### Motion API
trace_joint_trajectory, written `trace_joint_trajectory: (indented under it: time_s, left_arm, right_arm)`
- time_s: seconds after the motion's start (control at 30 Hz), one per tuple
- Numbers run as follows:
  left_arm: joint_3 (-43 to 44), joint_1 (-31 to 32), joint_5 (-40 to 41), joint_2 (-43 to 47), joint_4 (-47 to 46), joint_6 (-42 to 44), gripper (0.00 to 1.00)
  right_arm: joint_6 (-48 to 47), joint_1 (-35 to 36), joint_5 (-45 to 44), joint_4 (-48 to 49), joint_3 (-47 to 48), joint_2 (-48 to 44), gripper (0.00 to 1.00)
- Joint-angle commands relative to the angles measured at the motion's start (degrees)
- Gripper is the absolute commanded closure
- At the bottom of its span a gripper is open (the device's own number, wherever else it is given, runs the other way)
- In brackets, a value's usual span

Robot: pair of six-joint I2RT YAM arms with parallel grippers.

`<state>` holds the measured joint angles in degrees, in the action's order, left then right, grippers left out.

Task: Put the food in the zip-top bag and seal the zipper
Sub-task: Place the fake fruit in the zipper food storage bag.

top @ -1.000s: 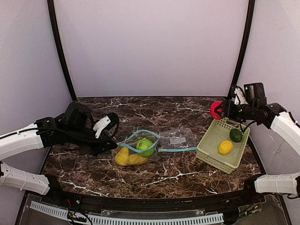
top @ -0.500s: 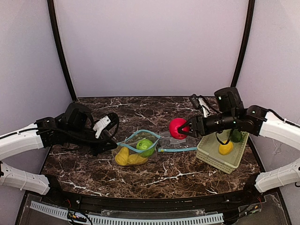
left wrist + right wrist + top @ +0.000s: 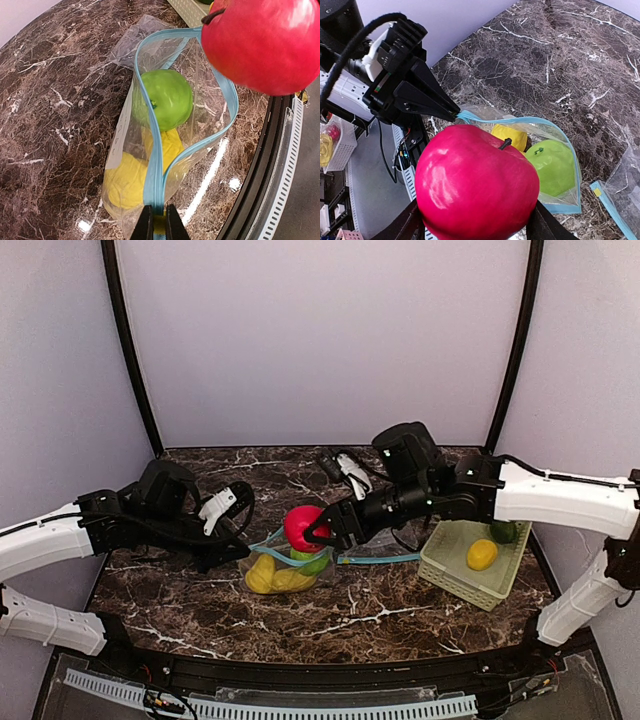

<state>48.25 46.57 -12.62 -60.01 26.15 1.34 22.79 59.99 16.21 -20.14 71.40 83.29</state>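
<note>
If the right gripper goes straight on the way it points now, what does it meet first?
Probably the open mouth of the zip-top bag, with the green apple inside. The right gripper has the red apple leading; depth is unclear.

No legible txt; white label (image 3: pixel 121 137) on zip-top bag (image 3: pixel 228 95) unreadable.
</note>
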Motion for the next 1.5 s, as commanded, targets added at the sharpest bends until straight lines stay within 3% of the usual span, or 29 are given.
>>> trace_joint_trajectory:
  time_s: [0.0, 0.5, 1.47]
  left_arm:
    - [-0.5, 0.3, -0.2, -0.1, 1.1, 0.3, 0.99]
    - [-0.5, 0.2, -0.3, -0.1, 1.1, 0.3, 0.99]
    - [-0.4, 0.3, -1.7, -0.8, 0.8, 0.1, 0.99]
  right_arm:
    - [-1.2, 1.4, -2.6, 0.9, 3.8, 4.1, 0.38]
    - [-0.4, 1.6, -10.9, -8.1, 9.1, 10.4, 0.38]
    - [0.4, 4.4, -8.8, -9.2, 20.7, 27.4, 0.35]
